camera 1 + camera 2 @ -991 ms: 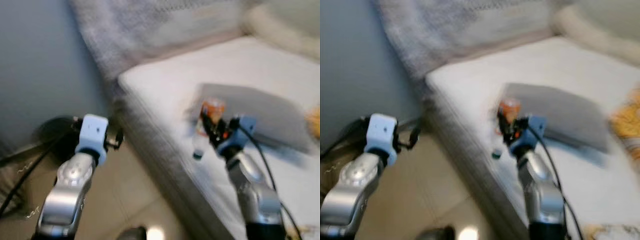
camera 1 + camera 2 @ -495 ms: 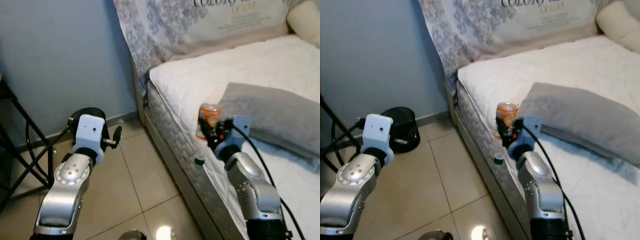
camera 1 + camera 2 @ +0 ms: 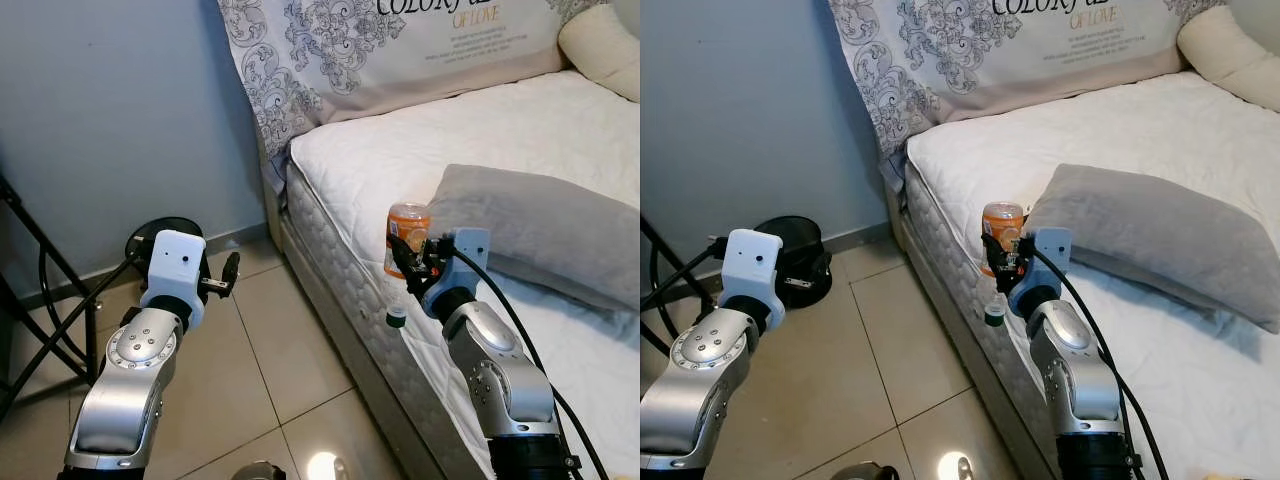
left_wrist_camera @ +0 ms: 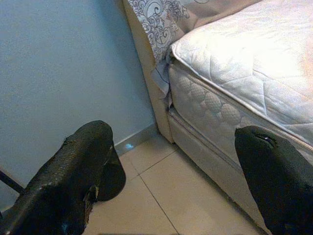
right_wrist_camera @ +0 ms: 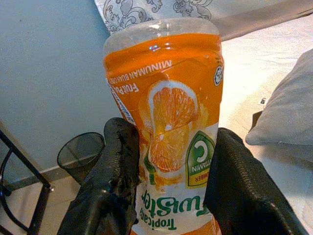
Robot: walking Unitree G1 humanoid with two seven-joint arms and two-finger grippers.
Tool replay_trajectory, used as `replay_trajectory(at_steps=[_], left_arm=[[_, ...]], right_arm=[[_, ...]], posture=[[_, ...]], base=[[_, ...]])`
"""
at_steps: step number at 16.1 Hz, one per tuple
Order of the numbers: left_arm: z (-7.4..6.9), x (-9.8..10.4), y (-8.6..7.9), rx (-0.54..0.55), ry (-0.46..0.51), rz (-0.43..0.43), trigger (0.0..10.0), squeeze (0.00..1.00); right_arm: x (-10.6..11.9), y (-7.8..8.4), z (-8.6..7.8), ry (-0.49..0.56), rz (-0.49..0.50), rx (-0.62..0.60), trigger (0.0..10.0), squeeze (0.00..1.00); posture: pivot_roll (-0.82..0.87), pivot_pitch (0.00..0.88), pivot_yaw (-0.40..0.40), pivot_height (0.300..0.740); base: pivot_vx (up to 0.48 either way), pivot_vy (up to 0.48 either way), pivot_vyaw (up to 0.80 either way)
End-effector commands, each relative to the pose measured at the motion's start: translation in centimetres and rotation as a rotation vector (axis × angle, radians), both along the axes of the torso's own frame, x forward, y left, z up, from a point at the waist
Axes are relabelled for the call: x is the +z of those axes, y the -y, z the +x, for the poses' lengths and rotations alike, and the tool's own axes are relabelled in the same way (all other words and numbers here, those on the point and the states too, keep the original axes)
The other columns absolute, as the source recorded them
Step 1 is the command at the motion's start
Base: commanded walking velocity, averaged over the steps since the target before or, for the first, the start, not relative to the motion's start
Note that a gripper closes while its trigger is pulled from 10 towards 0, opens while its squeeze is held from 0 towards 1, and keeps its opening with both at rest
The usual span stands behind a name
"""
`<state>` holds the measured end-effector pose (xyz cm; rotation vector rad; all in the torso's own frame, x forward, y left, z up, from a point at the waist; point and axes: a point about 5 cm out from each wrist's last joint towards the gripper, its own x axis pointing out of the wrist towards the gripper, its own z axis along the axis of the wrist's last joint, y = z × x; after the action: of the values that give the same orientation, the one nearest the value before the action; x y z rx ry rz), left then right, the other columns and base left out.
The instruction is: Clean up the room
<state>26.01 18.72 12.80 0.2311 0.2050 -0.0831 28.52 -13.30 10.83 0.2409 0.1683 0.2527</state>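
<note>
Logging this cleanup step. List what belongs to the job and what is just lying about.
Job:
- orange bottle, held upside down in the right claw
- black wire bin by the wall

Lying about:
- grey pillow
- patterned pillow
- mattress
- left claw, open

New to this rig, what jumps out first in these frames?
The right gripper holds an orange juice bottle upside down, green cap at the bottom, over the mattress edge in front of a grey pillow. The left gripper hangs open above the tiled floor, with a black wire bin by the blue wall behind it.
</note>
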Motion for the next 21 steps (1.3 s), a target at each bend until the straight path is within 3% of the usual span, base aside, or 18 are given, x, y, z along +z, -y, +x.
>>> replay_trajectory(at_steps=[1,2,4,7,12,14,16,17,20,21], left_arm=[[0.1,0.0,-0.1,-0.004,-0.002,0.016,10.0,0.0],[0.2,0.0,0.0,-0.008,-0.001,0.017,10.0,0.0],[0.3,0.1,0.0,-0.011,0.002,0.016,10.0,0.0],[0.4,0.2,-0.1,-0.013,0.006,0.017,10.0,0.0],[0.5,0.2,-0.1,-0.012,0.011,0.02,10.0,0.0],[0.5,0.2,-0.1,-0.012,0.012,0.019,10.0,0.0],[0.5,0.2,-0.1,-0.011,0.013,0.019,10.0,0.0],[0.5,0.2,-0.1,-0.01,0.013,0.019,10.0,0.0],[0.5,0.2,-0.1,-0.011,0.012,0.018,10.0,0.0],[0.6,0.2,-0.1,-0.011,0.012,0.019,10.0,0.0]], right_arm=[[0.8,-0.1,0.1,0.031,0.009,0.019,10.0,0.0],[0.7,-0.6,0.0,0.04,-0.027,0.054,10.0,0.0],[0.4,-0.5,0.2,0.034,-0.062,0.012,10.0,0.0],[0.4,-0.6,0.3,0.026,-0.031,0.004,10.0,0.0],[1.8,-0.5,1.1,0.124,-0.129,-0.008,10.0,0.0],[1.8,-0.6,1.1,0.106,-0.103,0.02,10.0,0.0],[2.2,-0.5,1.0,0.088,-0.01,0.033,10.0,0.0],[2.5,0.2,1.1,0.064,0.087,-0.029,10.0,0.0],[3.2,0.1,0.9,0.085,0.253,-0.011,10.0,0.0],[3.0,0.1,1.0,0.055,0.223,-0.026,10.0,0.0]], posture=[[-0.07,0.0,0.012,0.74],[-0.07,0.0,0.013,0.74],[-0.07,0.0,0.016,0.74],[-0.07,0.0,0.02,0.74],[-0.07,0.0,0.02,0.74],[-0.07,0.0,0.02,0.74],[-0.07,0.0,0.017,0.74],[-0.07,0.0,0.018,0.74],[-0.07,0.0,0.019,0.74],[-0.07,0.0,0.018,0.74]], base=[[0.259,0.0,0.0],[0.277,0.0,0.0],[0.291,0.0,0.8],[0.303,0.0,0.42],[0.305,0.0,0.0],[0.306,0.0,0.0],[0.309,0.0,0.0],[0.304,0.0,0.0],[0.308,0.0,0.0],[0.304,0.0,0.0]])
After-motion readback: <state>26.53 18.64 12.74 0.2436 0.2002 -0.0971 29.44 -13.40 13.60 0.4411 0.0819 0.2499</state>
